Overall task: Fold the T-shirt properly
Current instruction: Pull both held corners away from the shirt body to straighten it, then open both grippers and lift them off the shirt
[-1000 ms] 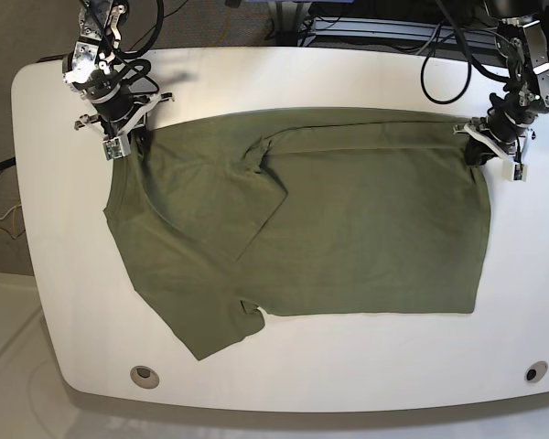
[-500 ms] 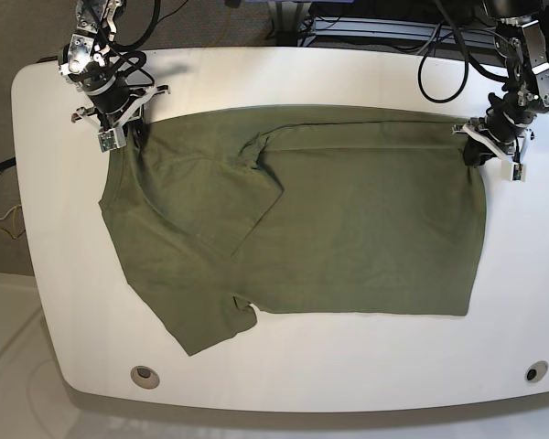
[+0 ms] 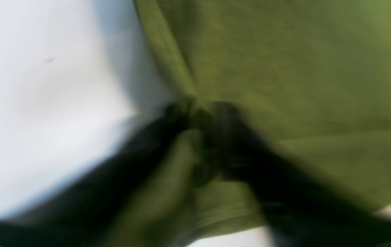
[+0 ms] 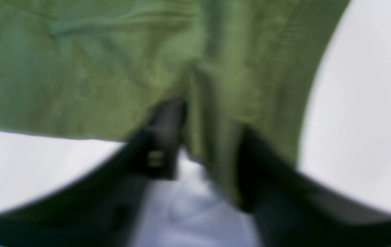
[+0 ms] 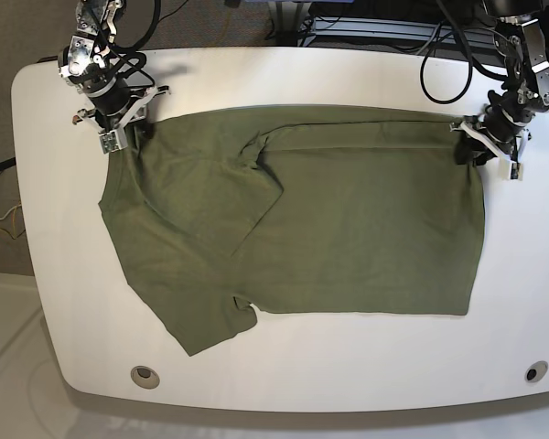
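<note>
The olive-green T-shirt is spread over much of the white bench, its straight far edge running between the two hands, with one sleeve left sticking out at the near corner away from the left hand and another fold of cloth lying across the body near the collar.

The step in hand is judged to be the setting down of the far edge after a stretch or drag. It is done well if both corners are let go only once the cloth lies flat and taut, and if each hand is lifted straight up so that the hem is not dragged back into wrinkles. The loose sleeve is best tucked in before any further fold is made.

The left hand is held raised at the T-shirt's far corner, tilted toward the bench. In the blurred left wrist view, cloth is bunched between its dark fingers, but they are opening to let the T-shirt go.

The right hand is placed at the opposite far corner, by the shoulder. Its fingers are seen parted, with a strip of hem hanging between them, and whether that cloth is pinched or merely draped cannot be told.
</note>
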`<state>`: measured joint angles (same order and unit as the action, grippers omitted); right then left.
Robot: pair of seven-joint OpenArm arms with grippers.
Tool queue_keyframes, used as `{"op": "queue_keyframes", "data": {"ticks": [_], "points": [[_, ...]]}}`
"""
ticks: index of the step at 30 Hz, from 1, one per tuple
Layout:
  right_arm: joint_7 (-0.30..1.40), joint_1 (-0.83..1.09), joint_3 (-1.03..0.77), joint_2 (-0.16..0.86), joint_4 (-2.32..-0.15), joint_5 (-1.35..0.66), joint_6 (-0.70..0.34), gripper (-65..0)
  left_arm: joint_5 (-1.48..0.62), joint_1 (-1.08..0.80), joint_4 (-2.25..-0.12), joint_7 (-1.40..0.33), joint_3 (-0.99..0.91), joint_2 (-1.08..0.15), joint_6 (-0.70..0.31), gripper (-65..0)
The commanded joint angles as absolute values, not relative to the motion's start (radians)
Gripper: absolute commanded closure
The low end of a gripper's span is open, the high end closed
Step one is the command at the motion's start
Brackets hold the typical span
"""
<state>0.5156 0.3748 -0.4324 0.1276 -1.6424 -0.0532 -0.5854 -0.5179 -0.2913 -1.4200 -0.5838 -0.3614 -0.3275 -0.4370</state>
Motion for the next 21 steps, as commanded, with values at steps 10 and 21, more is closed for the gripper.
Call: {"op": "queue_keyframes", "data": {"ticks": [10,21], "points": [[0.69,0.398,-0.444,0.128,-1.633,0.056,-0.565,-53.5,-0.438,-0.315,-1.403,-0.705,-0.355,-0.331,-0.404,-50.3],[0.696,0.383,-0.484,0.13,-1.739,0.054,-0.565,-51.8,-0.441,-0.311,-1.415,-0.707,-0.355,-0.329,-0.406,-50.6]]}}
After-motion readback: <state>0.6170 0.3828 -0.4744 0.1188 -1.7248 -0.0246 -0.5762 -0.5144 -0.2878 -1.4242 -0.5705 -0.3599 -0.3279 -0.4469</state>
